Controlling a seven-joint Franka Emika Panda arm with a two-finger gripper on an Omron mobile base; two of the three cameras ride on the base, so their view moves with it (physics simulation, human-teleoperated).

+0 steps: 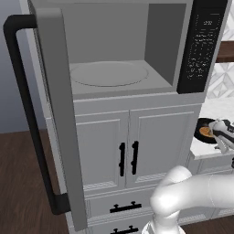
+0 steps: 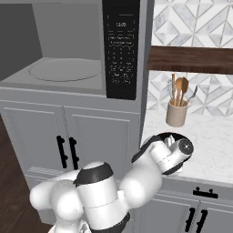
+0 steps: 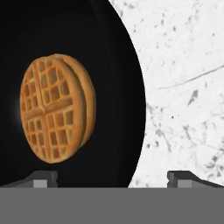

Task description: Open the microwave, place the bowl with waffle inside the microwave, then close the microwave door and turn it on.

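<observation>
Bowl (image 3: 65,92) with waffle (image 3: 54,109) sits on the counter (image 3: 183,87), right of the open microwave (image 1: 137,50); we see the end effector (image 3: 113,178) open over its rim.

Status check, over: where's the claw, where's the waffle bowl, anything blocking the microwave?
Claw open, straddling rim of bowl with waffle, nothing gripped. Bowl on marble counter. Microwave door swung open, turntable bare, path clear.

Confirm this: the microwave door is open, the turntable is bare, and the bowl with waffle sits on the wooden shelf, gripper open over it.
Wrong on one point. The bowl with waffle sits on the white marble counter, not the wooden shelf; the hand view shows it. The rest holds: microwave door open, turntable bare, gripper open over the bowl.
</observation>
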